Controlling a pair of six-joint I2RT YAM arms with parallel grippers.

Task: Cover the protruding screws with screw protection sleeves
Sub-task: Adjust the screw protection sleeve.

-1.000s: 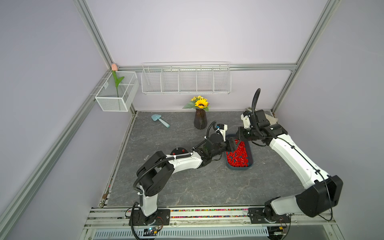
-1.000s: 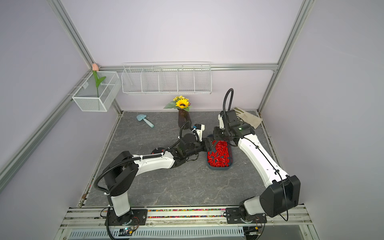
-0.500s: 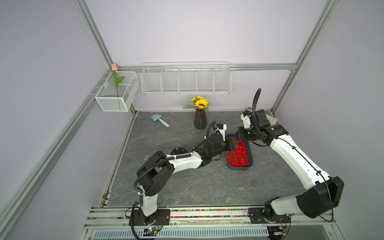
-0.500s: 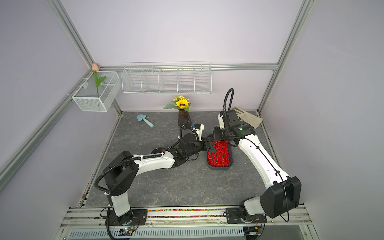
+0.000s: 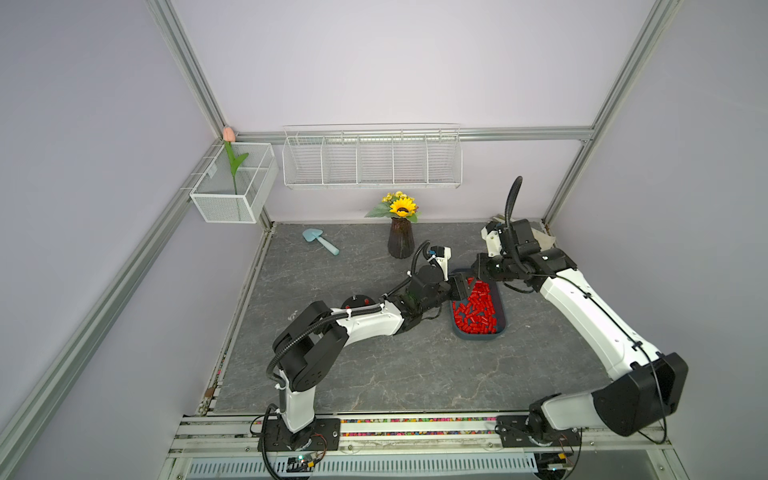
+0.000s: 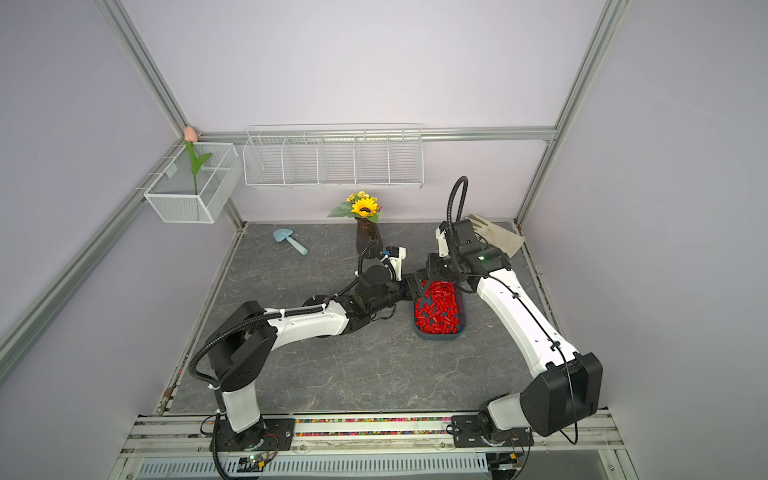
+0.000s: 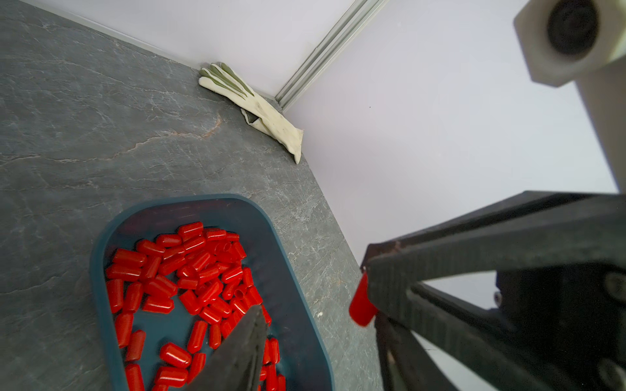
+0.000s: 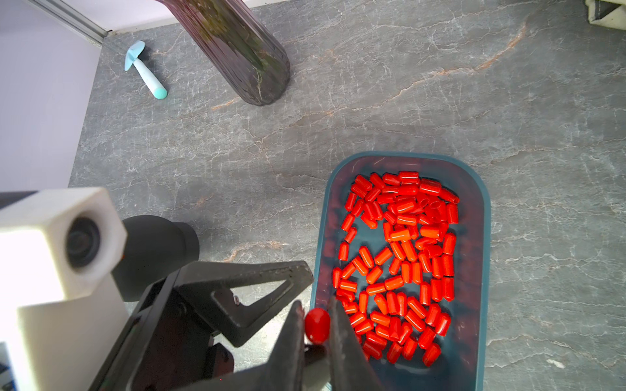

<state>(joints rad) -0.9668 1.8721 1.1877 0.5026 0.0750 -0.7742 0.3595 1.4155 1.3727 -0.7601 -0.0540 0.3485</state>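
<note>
I'm pinching one screw protection sleeve (image 8: 317,326) in right gripper (image 8: 315,309), lower centre of frame, end sticking out, likely for handover. Left gripper (image 5: 460,286) standing open, empty, just beside. Protruding screws on dome (image 5: 359,301), left of centre: too small to tell.

Sunflower vase (image 5: 401,243) upright; scoop (image 5: 321,242) lying flat; glove (image 6: 496,235) in corner.

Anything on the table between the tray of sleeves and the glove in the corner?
No. In the left wrist view the stone tabletop between the blue tray and the white glove is bare.
</note>
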